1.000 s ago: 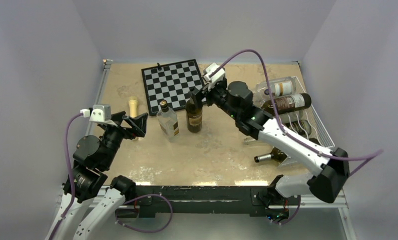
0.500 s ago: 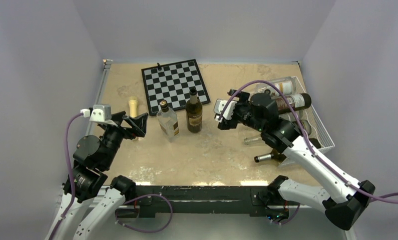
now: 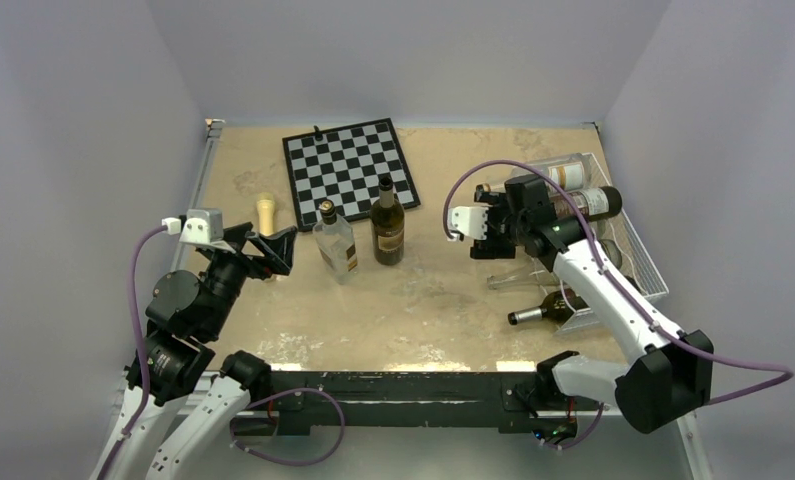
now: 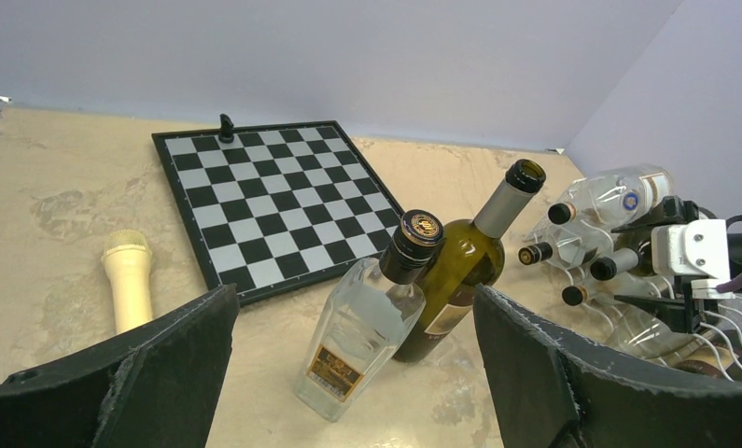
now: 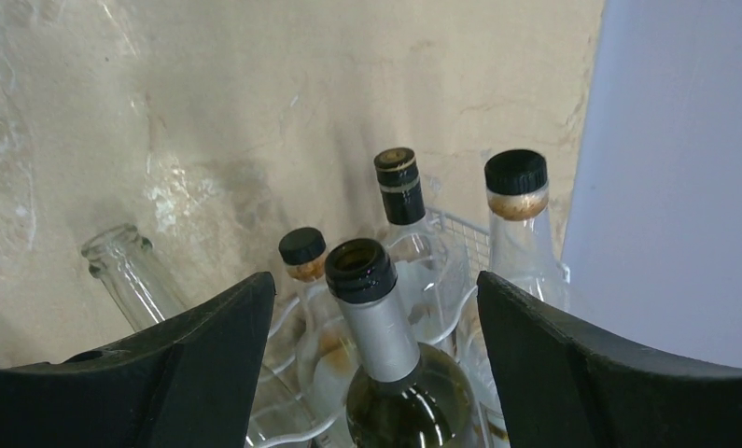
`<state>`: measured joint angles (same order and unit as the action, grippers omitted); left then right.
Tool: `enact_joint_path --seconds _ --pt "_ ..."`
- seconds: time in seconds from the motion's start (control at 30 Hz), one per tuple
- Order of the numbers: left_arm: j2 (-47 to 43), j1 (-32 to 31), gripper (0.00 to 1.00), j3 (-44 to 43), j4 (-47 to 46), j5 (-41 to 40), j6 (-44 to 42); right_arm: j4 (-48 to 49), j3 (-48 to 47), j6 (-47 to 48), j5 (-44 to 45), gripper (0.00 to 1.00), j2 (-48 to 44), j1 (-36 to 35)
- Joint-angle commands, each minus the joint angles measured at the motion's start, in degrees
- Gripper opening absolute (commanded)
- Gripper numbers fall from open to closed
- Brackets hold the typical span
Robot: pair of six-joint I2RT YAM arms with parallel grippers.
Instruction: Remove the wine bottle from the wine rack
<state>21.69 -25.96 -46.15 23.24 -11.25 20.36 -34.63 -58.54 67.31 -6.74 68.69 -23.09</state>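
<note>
The white wire wine rack [image 3: 641,262] stands at the right of the table with several bottles lying in its cradles. A dark green wine bottle [image 3: 580,205] with a silver foil neck [image 5: 376,313] lies on top. My right gripper [image 3: 485,240] is open. In the right wrist view [image 5: 374,285] its jaws stand either side of that neck without touching it. My left gripper [image 3: 273,246] is open and empty at the left, facing two upright bottles [image 4: 353,313].
A dark wine bottle [image 3: 387,225] and a clear flask bottle [image 3: 335,242] stand mid-table before the chessboard [image 3: 348,165]. A cream microphone [image 3: 264,212] lies at the left. Another dark bottle [image 3: 545,312] lies in the front end of the rack. Clear capped bottles [image 5: 514,201] flank the green one.
My right gripper has left the neck of the upright dark bottle, which now stands alone, and has swung right to the rack's bottle necks. The left arm has not moved.
</note>
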Motion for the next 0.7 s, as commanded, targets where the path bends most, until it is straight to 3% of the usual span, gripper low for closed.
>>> enact_joint_path --seconds 0.0,0.23,0.67 --pt "0.0 -0.2 1.00 -0.3 -2.0 0.7 -0.6 1.0 1.6 5.2 0.4 0.82 0.6 2.5" --pt "-0.5 -0.2 1.00 -0.3 -1.8 0.1 -0.8 9.3 5.6 10.6 3.7 0.75 3.6 5.1" --pt "-0.5 -0.2 1.00 -0.3 -1.8 -0.4 -1.0 13.1 3.5 15.4 6.9 0.67 10.4 8.3"
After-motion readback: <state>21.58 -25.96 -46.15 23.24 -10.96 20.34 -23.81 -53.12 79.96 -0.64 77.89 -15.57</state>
